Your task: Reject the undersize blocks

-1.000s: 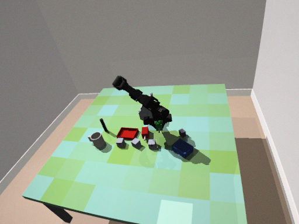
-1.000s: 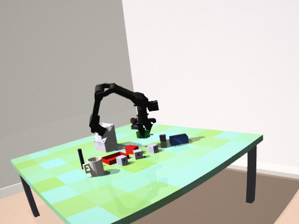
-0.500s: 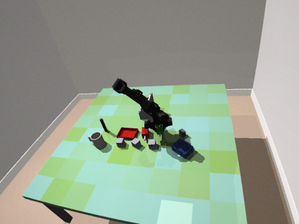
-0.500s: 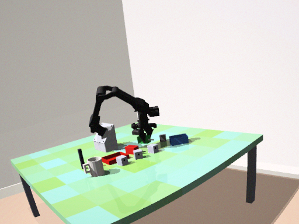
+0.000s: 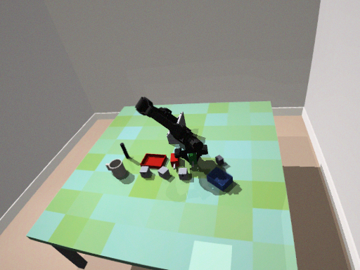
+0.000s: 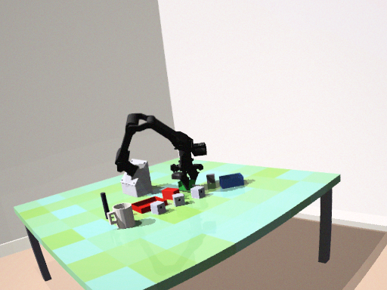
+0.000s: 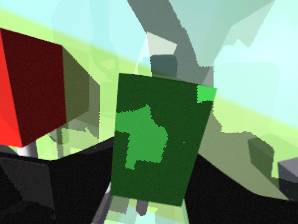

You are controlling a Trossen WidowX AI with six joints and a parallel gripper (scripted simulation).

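My gripper (image 5: 193, 153) (image 6: 187, 184) (image 7: 152, 141) is shut on the green GO gauge (image 5: 192, 158) (image 6: 182, 186) (image 7: 150, 135), low over the table; whether it touches the table I cannot tell. Three pale steel blocks stand in a row: the left block (image 5: 145, 171) (image 6: 158, 207), the middle block (image 5: 164, 172) (image 6: 178, 199) and the right block (image 5: 183, 173) (image 6: 197, 192). The right one is nearest the gauge. A fourth, darker block (image 5: 219, 159) (image 6: 211, 181) (image 7: 290, 172) stands right of the gripper. The red reject tray (image 5: 153, 161) (image 6: 138, 208) is empty.
A red gauge (image 5: 174, 159) (image 6: 170, 193) (image 7: 32, 90) with a pale pin is between the tray and my gripper. A blue bin (image 5: 220, 178) (image 6: 231, 180) is at the right. A grey mug (image 5: 118, 169) (image 6: 124, 216) and an upright black rod (image 5: 124, 150) (image 6: 104, 205) are at the left.
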